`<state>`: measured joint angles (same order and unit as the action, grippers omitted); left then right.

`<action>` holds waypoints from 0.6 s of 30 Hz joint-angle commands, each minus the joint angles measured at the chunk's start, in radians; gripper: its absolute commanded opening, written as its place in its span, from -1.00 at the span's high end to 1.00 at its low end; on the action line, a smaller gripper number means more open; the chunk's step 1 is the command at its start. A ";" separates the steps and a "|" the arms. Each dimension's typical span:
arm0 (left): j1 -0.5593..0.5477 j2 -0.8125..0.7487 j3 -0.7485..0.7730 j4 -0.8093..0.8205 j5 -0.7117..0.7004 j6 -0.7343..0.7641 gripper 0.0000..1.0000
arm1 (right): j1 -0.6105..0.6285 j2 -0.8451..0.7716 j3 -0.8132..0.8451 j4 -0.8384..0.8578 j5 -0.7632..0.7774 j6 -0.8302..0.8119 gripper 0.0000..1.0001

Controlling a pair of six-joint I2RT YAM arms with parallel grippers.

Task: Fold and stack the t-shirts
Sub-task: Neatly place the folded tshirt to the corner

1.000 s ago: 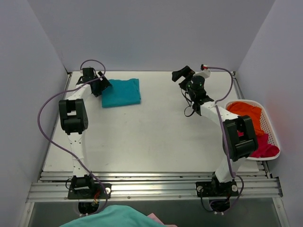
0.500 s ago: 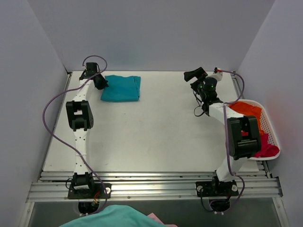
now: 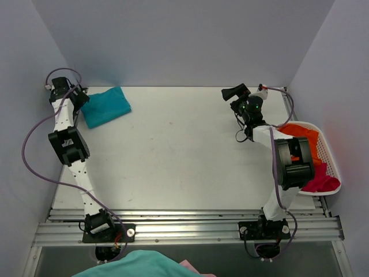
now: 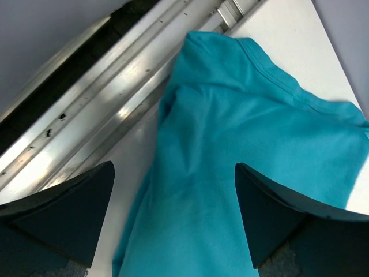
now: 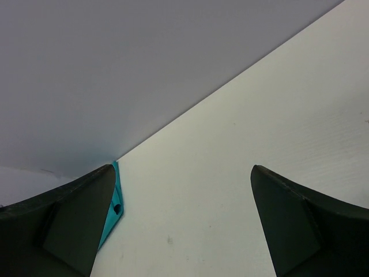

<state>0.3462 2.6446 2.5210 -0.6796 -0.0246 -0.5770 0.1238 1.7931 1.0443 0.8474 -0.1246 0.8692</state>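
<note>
**Teal shirt dragged into the far left corner, both grippers open**

The right arm's upper link covers part of the orange cloth t-shirt [image 3: 301,134] and the magenta-red cloth t-shirt [image 3: 321,182], both bunched in the white plastic lattice basket [image 3: 332,156]. In the left wrist view the folded teal-turquoise cloth t-shirt [image 4: 242,173] runs out of frame below the fingers.

Since a second ago, that teal-turquoise cloth t-shirt [image 3: 105,106] has slid left into the far left corner and turned askew. The left gripper [image 3: 81,99] has swung there with it. Its jaws stand wide above the cloth's left edge, gripping nothing. The right gripper [image 3: 231,93] hangs spread and empty over the far right.

The white table [image 3: 184,150] is edged by a metal rail [image 4: 115,109] and enclosed by pale grey walls [image 3: 184,40].
</note>
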 commanded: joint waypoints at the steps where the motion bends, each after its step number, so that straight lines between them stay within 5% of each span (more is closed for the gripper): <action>1: 0.022 -0.181 0.001 0.057 -0.112 -0.003 -0.88 | -0.006 0.023 0.033 0.074 -0.037 0.017 -1.00; 6: 0.010 -0.388 -0.086 0.115 -0.162 0.002 -0.88 | -0.003 0.037 0.042 0.073 -0.040 0.010 -1.00; 11: -0.041 -0.675 -0.333 0.250 -0.164 0.032 -0.88 | 0.023 0.025 0.074 0.001 -0.026 -0.070 -1.00; 18: -0.254 -0.955 -0.634 0.310 -0.204 0.157 -0.88 | 0.157 -0.026 0.209 -0.243 0.115 -0.266 -1.00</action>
<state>0.1841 1.7386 2.0235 -0.4183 -0.2207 -0.4957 0.2119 1.8404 1.2068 0.6796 -0.0830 0.7231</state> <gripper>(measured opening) 0.939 0.997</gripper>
